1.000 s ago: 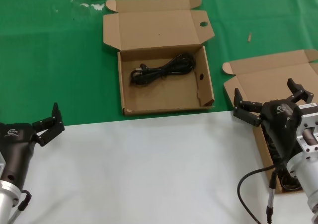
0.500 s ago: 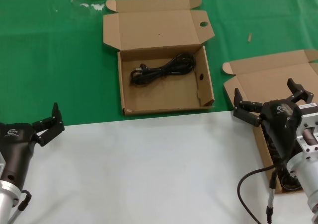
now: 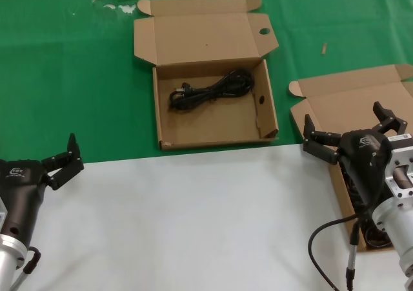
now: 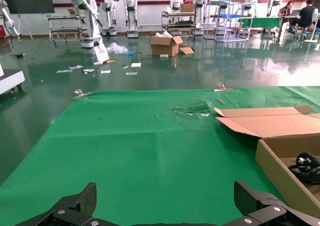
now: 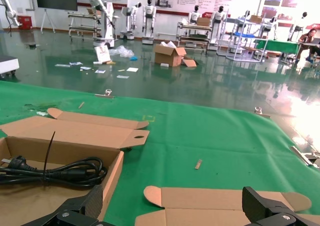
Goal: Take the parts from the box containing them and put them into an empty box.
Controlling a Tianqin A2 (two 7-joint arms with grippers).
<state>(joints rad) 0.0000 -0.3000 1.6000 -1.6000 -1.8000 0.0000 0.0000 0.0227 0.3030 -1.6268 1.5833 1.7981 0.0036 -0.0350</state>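
A brown box with round holes (image 3: 268, 120) lies open at the middle of the green cloth, its lid flap (image 3: 200, 39) folded back. One black cord bundle (image 3: 210, 91) rests inside it; the same bundle (image 5: 55, 172) shows in the right wrist view and its plug (image 4: 306, 162) in the left wrist view. The plain-lidded box (image 3: 352, 97) is open at the right, its inside mostly hidden behind my right arm. My right gripper (image 3: 345, 120) hangs open above it, holding nothing. My left gripper (image 3: 61, 162) waits open at the near left, over the edge of the cloth.
A white sheet (image 3: 193, 220) covers the near half of the table and green cloth (image 3: 64, 78) the far half. White scuffs (image 3: 116, 6) mark the cloth at the far left. A small stick (image 3: 324, 48) lies on the cloth at the far right.
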